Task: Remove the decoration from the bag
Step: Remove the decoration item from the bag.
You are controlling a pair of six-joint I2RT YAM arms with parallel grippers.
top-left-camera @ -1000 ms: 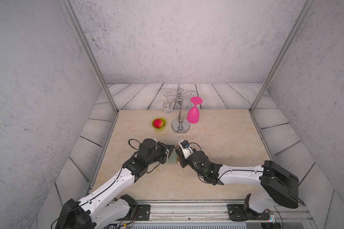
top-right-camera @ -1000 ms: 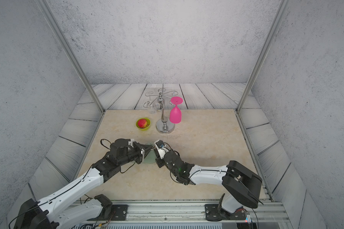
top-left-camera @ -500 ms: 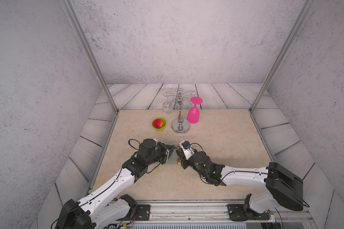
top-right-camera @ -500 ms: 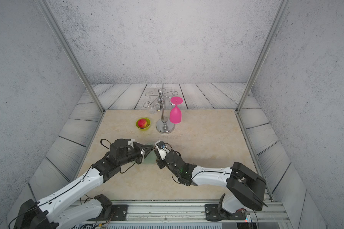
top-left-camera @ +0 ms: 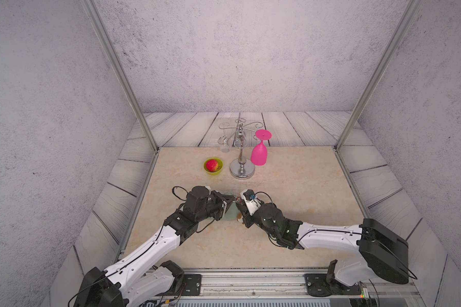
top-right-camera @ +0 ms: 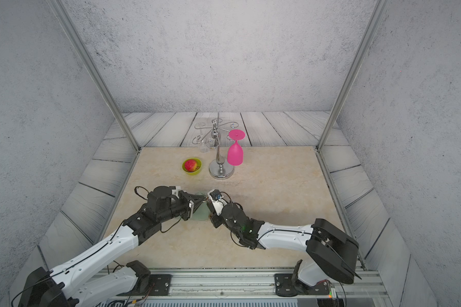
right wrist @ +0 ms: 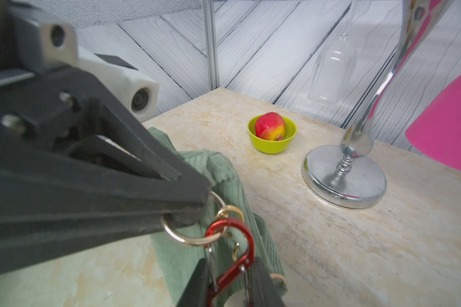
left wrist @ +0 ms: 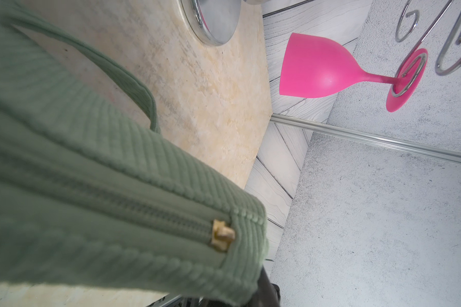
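Centre frame in a top view, my left gripper (top-left-camera: 231, 198) is clamped shut on the gold ring (right wrist: 186, 239) of the sage bag (top-left-camera: 230, 212), steadying it, I judge, so my right gripper (right wrist: 229, 281), pinching the red clasp (right wrist: 249, 239), can free the decoration (top-left-camera: 239, 219). The clasp is hooked through the ring, my fingertips crowding it. Above centre, lime bowl (top-left-camera: 219, 171), apple (top-left-camera: 211, 164), chrome stand (top-left-camera: 242, 170) and pink glass (top-left-camera: 259, 154) sit well apart, no obstacle
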